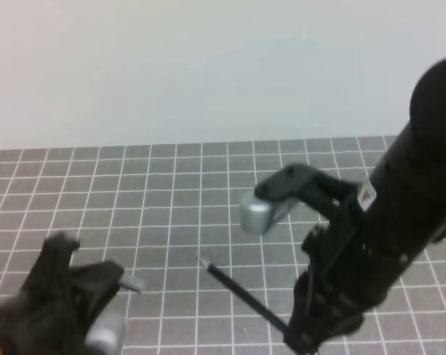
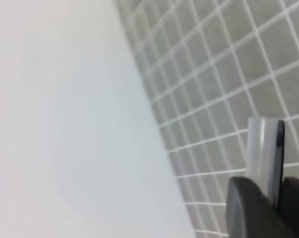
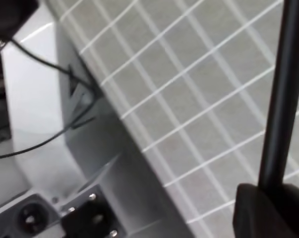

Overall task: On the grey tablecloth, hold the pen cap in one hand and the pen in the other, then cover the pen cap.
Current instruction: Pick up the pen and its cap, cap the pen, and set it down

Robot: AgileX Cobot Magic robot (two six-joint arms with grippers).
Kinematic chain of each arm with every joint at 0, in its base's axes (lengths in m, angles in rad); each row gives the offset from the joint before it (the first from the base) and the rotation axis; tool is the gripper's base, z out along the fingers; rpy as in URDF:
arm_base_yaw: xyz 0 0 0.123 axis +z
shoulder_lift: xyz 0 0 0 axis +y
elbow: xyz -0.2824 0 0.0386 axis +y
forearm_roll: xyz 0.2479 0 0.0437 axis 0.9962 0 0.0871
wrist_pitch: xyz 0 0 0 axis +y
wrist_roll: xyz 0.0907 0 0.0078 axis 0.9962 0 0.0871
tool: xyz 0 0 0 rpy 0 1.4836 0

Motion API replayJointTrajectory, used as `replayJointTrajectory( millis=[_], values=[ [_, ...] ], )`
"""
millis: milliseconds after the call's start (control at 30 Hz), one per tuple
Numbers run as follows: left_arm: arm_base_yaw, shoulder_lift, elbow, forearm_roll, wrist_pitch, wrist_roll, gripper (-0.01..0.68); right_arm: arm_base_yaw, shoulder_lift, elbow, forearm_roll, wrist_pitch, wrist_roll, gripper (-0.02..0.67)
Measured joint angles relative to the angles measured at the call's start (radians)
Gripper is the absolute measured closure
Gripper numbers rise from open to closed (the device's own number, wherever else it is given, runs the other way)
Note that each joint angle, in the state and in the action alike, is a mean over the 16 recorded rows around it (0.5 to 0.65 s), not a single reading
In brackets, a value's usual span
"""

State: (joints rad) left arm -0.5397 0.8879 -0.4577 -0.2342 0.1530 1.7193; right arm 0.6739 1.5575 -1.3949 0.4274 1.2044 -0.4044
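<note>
Pen (image 1: 241,294): clamped in right gripper (image 1: 300,336) near grey tablecloth's (image 1: 171,192) front edge (tip raised)
Left gripper (image 1: 130,283): pressed together on pen cap (image 2: 279,151), front left corner

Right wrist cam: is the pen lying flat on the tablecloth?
No. The pen stands out of the right end effector, raised above the grey tablecloth.

Cloth (image 1: 171,192) covers the tabletop, wall behind it. L gripper (image 1: 130,283) low at front-left, above the cloth. R arm at front-right, its gripper (image 1: 304,336) near the bottom edge. Pen (image 1: 241,292) sticks out of R gripper, slanting up-left, tip toward centre, between the two grippers, apart from L gripper. Cap can be made out in L gripper.
</note>
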Motion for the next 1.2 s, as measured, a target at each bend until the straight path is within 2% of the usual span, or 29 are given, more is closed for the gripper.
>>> replayJointTrajectory(
  millis=[267,500,667,1000,1200],
  values=[
    [-0.035,-0.094,0.149,0.002,-0.183,0.001,0.672,0.020,-0.024,0.077,0.108,0.000,0.005,0.579],
    [-0.041,-0.107,0.163,0.010,-0.243,-0.037,0.672,0.022,-0.021,0.091,0.173,0.000,-0.028,0.579],
    [-0.073,-0.108,0.163,0.009,-0.268,-0.061,0.672,0.030,-0.012,0.091,0.201,0.000,-0.051,0.579],
    [-0.172,-0.107,0.180,0.005,-0.286,-0.095,0.672,0.082,0.006,0.091,0.158,0.000,-0.046,0.579],
    [-0.198,-0.108,0.192,0.006,-0.295,-0.105,0.672,0.109,0.008,0.091,0.110,0.000,-0.027,0.579]
  ],
)
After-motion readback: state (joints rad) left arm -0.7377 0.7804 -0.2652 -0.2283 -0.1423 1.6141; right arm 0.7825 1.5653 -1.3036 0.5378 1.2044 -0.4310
